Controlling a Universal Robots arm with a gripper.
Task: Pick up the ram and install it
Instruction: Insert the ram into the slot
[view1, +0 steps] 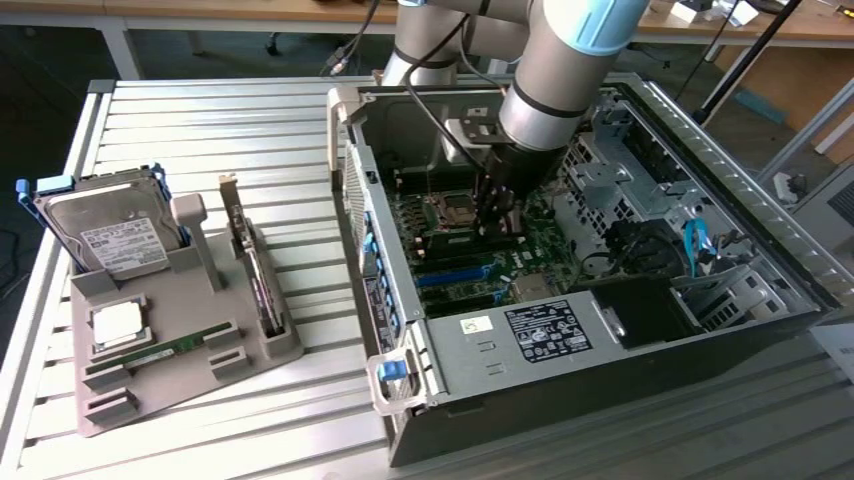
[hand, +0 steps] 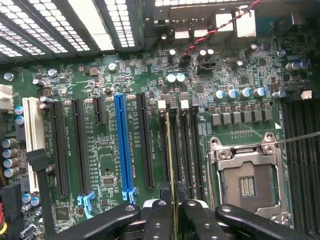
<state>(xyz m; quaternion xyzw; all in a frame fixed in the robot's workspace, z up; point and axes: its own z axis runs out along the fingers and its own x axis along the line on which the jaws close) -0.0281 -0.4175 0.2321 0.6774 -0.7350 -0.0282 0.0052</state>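
Fingers (hand: 159, 220) of the gripper (hand: 171, 209) are pinched together on a thin yellow-green edge. It appears to be the ram (hand: 170, 160) seen edge-on, though so little of it shows that I would not swear to it. That edge runs lengthwise along the group of black memory slots (hand: 182, 150) with white latches on the motherboard (hand: 107, 150), lined up with them. Whether it is already down in a slot or just above one cannot be told. Just beside those slots on one side lies the open, empty processor socket (hand: 247, 182) in its metal frame. On the other side come a long black expansion slot and then a blue slot (hand: 120, 145).

In the exterior view the arm (view1: 561, 60) reaches down into the open computer case (view1: 454, 390), which lies on its side on the slatted metal tabletop (view1: 200, 120). The gripper (view1: 497, 215) stands upright over the middle of the board. Well apart from it, toward the exterior view's left, a grey holder (view1: 174, 395) rests on the tabletop. It carries a hard drive (view1: 114, 235) standing on edge, a square silver processor chip (view1: 118, 322), a second green stick (view1: 167, 350) lying flat, and an upright card with a metal bracket (view1: 254, 270).
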